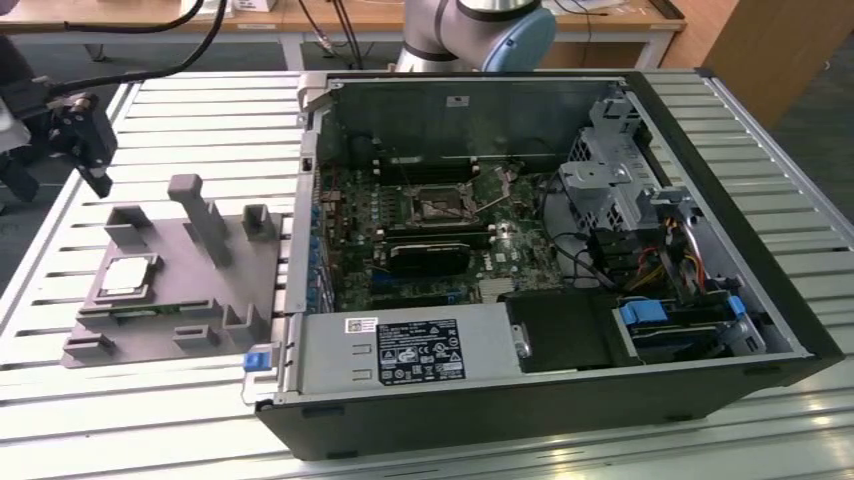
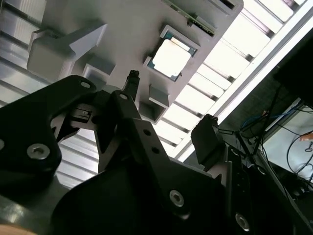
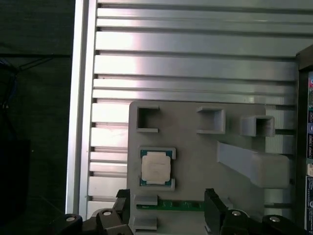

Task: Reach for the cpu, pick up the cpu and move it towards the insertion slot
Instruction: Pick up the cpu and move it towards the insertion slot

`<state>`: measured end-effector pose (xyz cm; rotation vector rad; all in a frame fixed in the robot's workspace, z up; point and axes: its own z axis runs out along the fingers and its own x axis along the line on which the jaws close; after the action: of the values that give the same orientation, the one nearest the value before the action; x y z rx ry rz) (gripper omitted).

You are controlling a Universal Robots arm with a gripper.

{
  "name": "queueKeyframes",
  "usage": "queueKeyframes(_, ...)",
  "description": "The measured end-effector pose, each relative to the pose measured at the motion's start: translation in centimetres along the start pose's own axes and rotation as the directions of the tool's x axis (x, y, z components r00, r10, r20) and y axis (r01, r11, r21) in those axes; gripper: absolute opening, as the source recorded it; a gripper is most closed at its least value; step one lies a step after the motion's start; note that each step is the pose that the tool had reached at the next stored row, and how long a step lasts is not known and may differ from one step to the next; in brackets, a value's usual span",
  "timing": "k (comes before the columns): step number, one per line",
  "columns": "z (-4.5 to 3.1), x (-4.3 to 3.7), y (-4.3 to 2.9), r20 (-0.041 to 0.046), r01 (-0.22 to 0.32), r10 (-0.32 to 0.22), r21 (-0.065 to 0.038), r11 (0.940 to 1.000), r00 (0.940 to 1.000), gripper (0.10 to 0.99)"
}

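The cpu (image 1: 124,277) lies flat in a recess of the grey plastic fixture (image 1: 174,320), silvery top up; it also appears in both wrist views (image 2: 171,58) (image 3: 156,168). My gripper (image 1: 91,160) hangs above the table at the exterior view's left, behind the fixture and apart from the chip. Its two black fingers (image 3: 122,203) stand wide apart with nothing between them, so the gripper (image 3: 166,205) (image 2: 171,110) is open. The insertion slot (image 1: 437,205) is the small square socket on the motherboard inside the open computer case.
The open computer case (image 1: 561,400) takes up the exterior view's right. A green memory stick (image 3: 181,205) lies in the fixture beside the chip. Tall grey posts (image 1: 200,215) rise from the fixture. The ribbed metal table (image 1: 200,110) runs underneath, with its edge (image 3: 80,122) close by.
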<state>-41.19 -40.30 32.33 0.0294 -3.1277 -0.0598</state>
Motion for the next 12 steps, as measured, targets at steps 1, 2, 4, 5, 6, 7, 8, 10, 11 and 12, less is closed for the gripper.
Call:
queueKeyframes(1, 0.17, 0.00, -0.01, -0.0006, 0.000, 0.000, 0.000, 1.0000, 1.0000, 0.706)
queueKeyframes(2, 0.36, 0.00, -0.04, -0.0007, 0.000, 0.000, 0.000, 1.0000, 1.0000, 0.706)
queueKeyframes(4, 0.71, 0.04, -0.11, -0.0011, 0.000, 0.000, 0.000, 1.0000, 1.0000, 0.706)
queueKeyframes(5, 0.89, 0.06, -0.15, -0.0013, 0.000, 0.000, 0.000, 1.0000, 1.0000, 0.706)
queueKeyframes(6, 1.07, 0.09, -0.21, -0.0017, 0.000, 0.000, 0.000, 1.0000, 1.0000, 0.706)
queueKeyframes(7, 1.27, 0.11, -0.27, -0.0019, 0.000, 0.000, 0.000, 1.0000, 1.0000, 0.706)
queueKeyframes(8, 1.44, 0.13, -0.34, -0.0022, 0.000, 0.000, 0.000, 1.0000, 1.0000, 0.706)
queueKeyframes(10, 1.79, 0.16, -0.50, -0.0025, 0.000, 0.000, 0.000, 1.0000, 1.0000, 0.706)
queueKeyframes(11, 1.97, 0.17, -0.59, -0.0024, 0.000, 0.000, 0.000, 1.0000, 1.0000, 0.706)
queueKeyframes(12, 2.15, 0.18, -0.68, -0.0024, 0.000, 0.000, 0.000, 1.0000, 1.0000, 0.706)
